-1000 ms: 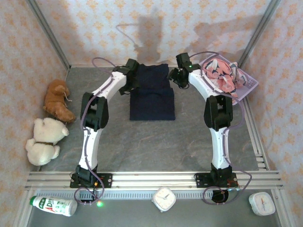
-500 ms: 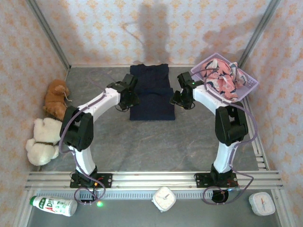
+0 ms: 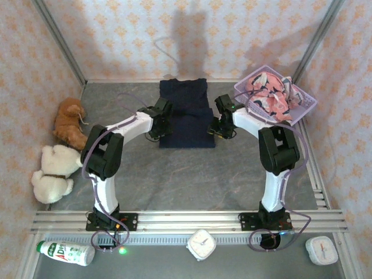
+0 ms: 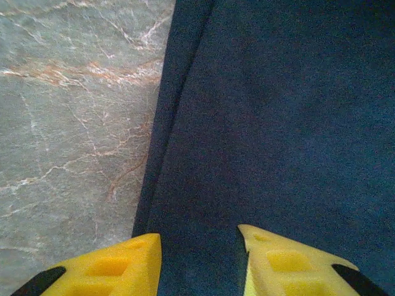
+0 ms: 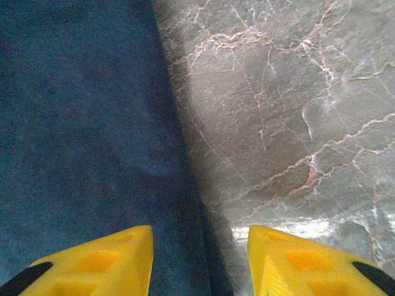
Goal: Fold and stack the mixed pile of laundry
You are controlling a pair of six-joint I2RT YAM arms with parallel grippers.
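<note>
Left gripper point(image 4: 197, 240): yellow fingers apart, straddling the left edge of the large plain dark navy cloth garment point(image 4: 278, 123), placed to pinch it for folding.
Right gripper point(image 5: 200, 234): fingers apart astride the opposite edge; contact unclear.
Navy garment position: flat on grey marbled table point(image 3: 192, 174).
Salmon-pink shark-print garment point(image 3: 268, 96): heaped in lavender lattice basket point(image 3: 305, 110).

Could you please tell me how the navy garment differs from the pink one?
The navy garment lies flat on the table; the pink garment is crumpled in the basket. The navy garment is plain; the pink garment is patterned. Both are soft cloth.
</note>
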